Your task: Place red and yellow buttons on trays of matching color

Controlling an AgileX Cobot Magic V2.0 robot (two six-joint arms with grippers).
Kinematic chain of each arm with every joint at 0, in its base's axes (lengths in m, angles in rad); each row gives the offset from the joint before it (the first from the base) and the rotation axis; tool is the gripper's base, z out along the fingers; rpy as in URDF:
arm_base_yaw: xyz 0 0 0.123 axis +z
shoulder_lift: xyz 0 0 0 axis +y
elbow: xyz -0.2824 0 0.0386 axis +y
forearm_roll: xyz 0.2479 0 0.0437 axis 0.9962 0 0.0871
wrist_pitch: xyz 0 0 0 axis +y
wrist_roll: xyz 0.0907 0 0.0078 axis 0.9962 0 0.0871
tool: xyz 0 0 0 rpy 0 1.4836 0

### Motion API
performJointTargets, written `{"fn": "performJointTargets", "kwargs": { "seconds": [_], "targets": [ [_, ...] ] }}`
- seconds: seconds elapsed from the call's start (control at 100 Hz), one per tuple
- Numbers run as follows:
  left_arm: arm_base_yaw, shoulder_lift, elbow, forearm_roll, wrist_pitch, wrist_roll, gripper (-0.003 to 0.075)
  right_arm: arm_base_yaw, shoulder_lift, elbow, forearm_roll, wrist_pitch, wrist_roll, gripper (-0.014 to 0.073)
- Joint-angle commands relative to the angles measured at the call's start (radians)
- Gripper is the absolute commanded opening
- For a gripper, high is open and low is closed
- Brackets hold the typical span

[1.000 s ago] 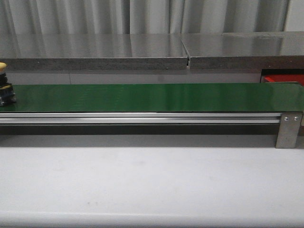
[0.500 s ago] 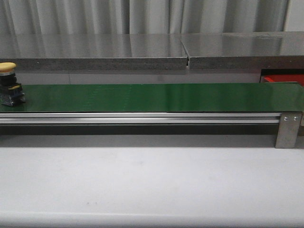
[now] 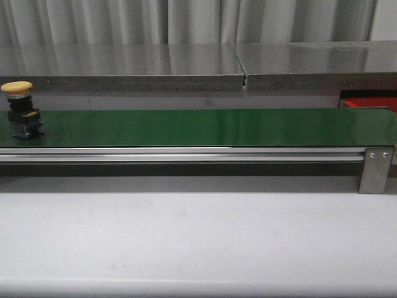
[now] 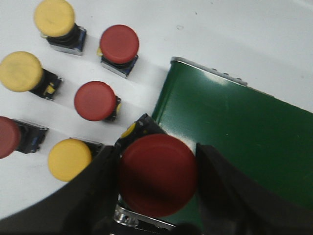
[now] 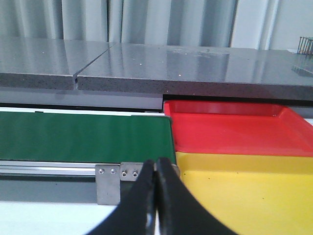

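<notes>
Buttons are not yet sorted: one yellow button (image 3: 20,110) is seen on the belt (image 3: 205,127), a red button (image 4: 157,175) is pinched by the left gripper (image 4: 156,188), the right gripper (image 5: 156,172) is pressed together, and both trays (image 5: 230,127) are seen empty.

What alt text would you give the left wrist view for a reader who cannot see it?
The left tool holds a red button over the end of the green belt. On the white table beside the belt stand more loose buttons, three yellow and three red, one red cut off at the picture's edge.
</notes>
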Motion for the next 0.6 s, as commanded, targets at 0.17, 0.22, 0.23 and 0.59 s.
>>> {"fn": "performJointTargets", "kwargs": {
  "seconds": [0.17,0.22,0.23,0.59],
  "targets": [
    [-0.056,0.001,-0.035,-0.014,-0.017,-0.002,0.017,-0.004,-0.018,-0.022,-0.009,-0.072,-0.001,-0.0117],
    [-0.059,0.008,-0.035,-0.012,-0.012,-0.002,0.017,-0.004,-0.018,-0.022,-0.009,-0.072,-0.001,-0.0117],
    [-0.059,0.01,-0.035,-0.012,-0.012,-0.002,0.017,-0.004,-0.018,-0.022,-0.009,-0.072,-0.001,-0.0117],
    [-0.06,0.035,-0.035,-0.012,0.028,-0.002,0.0252,-0.004,-0.018,-0.022,-0.009,-0.072,-0.001,-0.0117]
  ]
}}
